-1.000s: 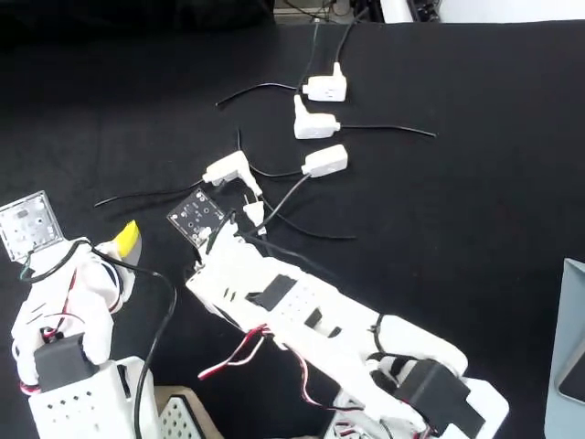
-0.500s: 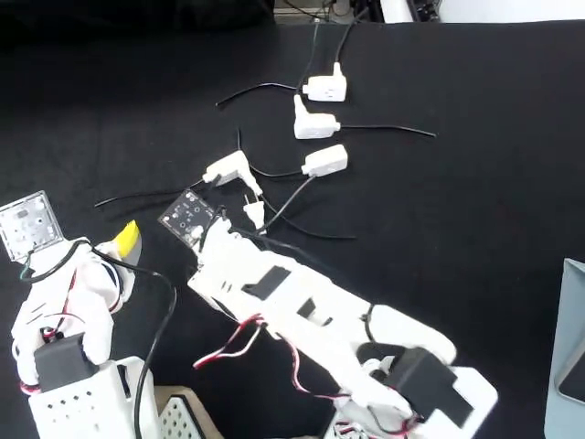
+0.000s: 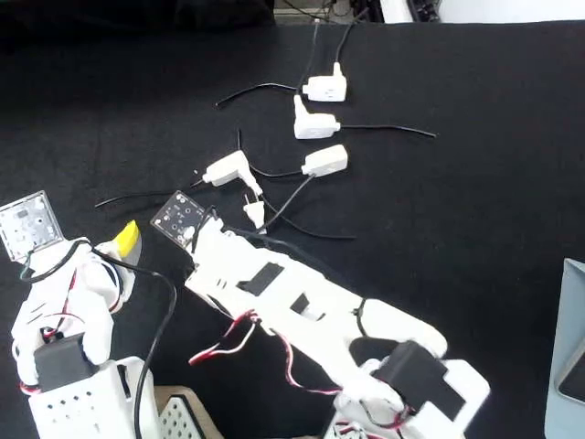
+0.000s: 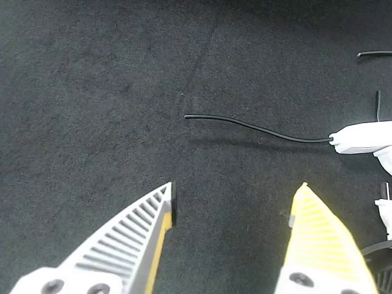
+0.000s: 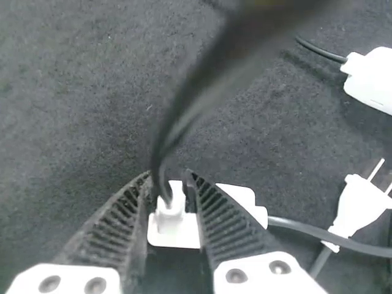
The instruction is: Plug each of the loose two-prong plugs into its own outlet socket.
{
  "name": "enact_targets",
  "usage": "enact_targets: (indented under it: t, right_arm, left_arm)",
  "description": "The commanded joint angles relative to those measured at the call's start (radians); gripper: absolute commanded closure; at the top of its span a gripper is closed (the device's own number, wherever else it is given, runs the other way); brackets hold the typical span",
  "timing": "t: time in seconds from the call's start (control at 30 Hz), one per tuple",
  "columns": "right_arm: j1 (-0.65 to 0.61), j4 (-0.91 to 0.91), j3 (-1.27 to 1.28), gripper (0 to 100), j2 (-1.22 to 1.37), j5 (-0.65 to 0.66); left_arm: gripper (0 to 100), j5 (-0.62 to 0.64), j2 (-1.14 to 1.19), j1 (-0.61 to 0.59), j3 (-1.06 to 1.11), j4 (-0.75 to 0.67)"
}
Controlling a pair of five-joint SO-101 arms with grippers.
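My right gripper [image 5: 167, 184] is shut on a white plug [image 5: 173, 220] whose black cable [image 5: 184, 116] rises toward the camera. A loose two-prong plug [image 5: 357, 205] lies on the black mat close by, also seen in the high view as the plug [image 3: 253, 212] just beyond the right arm's wrist [image 3: 196, 242]. Three white outlet blocks [image 3: 324, 89], [image 3: 315, 123], [image 3: 324, 162] lie further back, with another white piece [image 3: 227, 169] to their left. My left gripper [image 4: 236, 190] hangs open over bare mat near the table's front left, its yellow finger [image 3: 126, 240] showing from above.
Thin black cables [image 3: 302, 224] trail across the mat around the plugs. One cable end [image 4: 257, 130] runs to a white piece [image 4: 361, 138] ahead of the left gripper. A grey-blue container [image 3: 569, 347] stands at the right edge.
The right arm's wrist has shifted a little to the left over the mat, still holding the white plug. The left arm has not moved.
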Motion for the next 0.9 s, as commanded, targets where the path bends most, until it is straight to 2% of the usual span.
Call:
enact_targets:
  t: [0.0,0.1,0.33,0.5,0.57,0.7,0.87]
  right_arm:
    - [0.026,0.127,-0.015,89.3,-0.116,-0.009]
    - [0.025,0.187,-0.015,87.1,-0.188,-0.049]
    - [0.025,0.196,0.015,87.4,-0.216,-0.052]
    - [0.025,0.19,0.03,98.2,-0.214,-0.048]
    - [0.025,0.195,0.041,98.3,-0.214,-0.048]
    - [0.025,0.19,0.087,98.6,-0.214,0.037]
    - [0.021,0.19,0.088,98.7,-0.214,0.044]
  left_arm:
    - [70,0.006,-0.005,-0.005,0.005,-0.021]
    - [70,0.006,-0.005,-0.005,0.012,-0.023]
    - [70,0.006,-0.005,-0.005,0.013,-0.023]
    - [70,0.006,-0.005,-0.005,0.013,-0.023]
    - [70,0.006,-0.005,-0.005,0.013,-0.023]
    - [70,0.006,-0.005,-0.005,0.013,-0.023]
    - [70,0.006,-0.005,-0.005,0.013,-0.023]
